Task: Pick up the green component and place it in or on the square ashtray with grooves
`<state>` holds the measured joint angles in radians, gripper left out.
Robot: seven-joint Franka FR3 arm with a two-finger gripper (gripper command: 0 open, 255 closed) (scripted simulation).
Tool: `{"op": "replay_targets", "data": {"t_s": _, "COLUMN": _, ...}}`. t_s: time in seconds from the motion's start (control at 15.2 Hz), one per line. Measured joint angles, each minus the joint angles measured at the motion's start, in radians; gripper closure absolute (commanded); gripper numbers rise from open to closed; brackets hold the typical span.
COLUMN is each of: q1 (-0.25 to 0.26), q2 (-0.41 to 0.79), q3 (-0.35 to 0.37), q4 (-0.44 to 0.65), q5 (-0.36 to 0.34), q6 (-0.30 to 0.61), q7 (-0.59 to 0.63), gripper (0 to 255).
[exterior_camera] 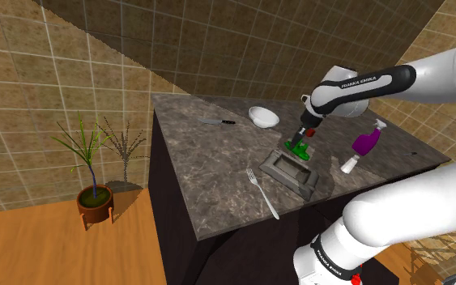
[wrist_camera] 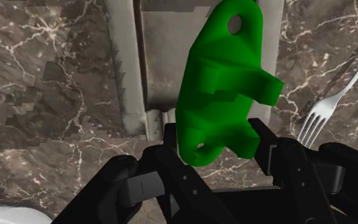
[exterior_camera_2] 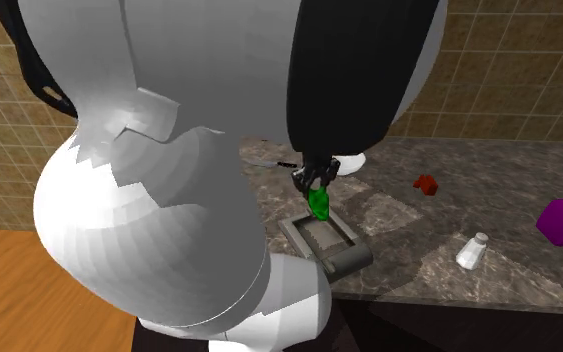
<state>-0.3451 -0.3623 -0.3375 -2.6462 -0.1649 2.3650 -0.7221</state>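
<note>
My black gripper [exterior_camera: 302,138] is shut on the green component [exterior_camera: 300,150], a bright green bracket-like piece with small holes. It hangs over the far rim of the square grey ashtray [exterior_camera: 292,172] on the dark marble counter. In the wrist view both fingers [wrist_camera: 171,139] clasp the lower part of the green component [wrist_camera: 225,83], and the ashtray's [wrist_camera: 158,63] recessed floor lies right beyond it. The second exterior view shows the green component [exterior_camera_2: 319,203] pointing down from the gripper [exterior_camera_2: 316,181], just above the ashtray [exterior_camera_2: 321,238].
A fork [exterior_camera: 262,193] lies beside the ashtray toward the counter's front. A white bowl [exterior_camera: 263,116] and a knife [exterior_camera: 217,121] sit farther back. A purple spray bottle [exterior_camera: 367,144], a small white bottle [exterior_camera_2: 471,250] and a red object [exterior_camera_2: 426,184] lie on the other side. A potted plant [exterior_camera: 95,170] stands on the floor.
</note>
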Motion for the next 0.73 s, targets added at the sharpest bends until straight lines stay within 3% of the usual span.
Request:
{"op": "replay_targets", "data": {"t_s": 0.26, "q1": -0.054, "q2": -0.068, "q3": -0.044, "q4": -0.062, "q5": -0.046, "q6": -0.002, "q7": -0.056, "gripper": 255}}
{"op": "replay_targets", "data": {"t_s": 0.73, "q1": -0.051, "q2": 0.005, "q3": -0.069, "q4": -0.108, "q5": -0.045, "q6": 0.115, "q7": -0.071, "gripper": 255}}
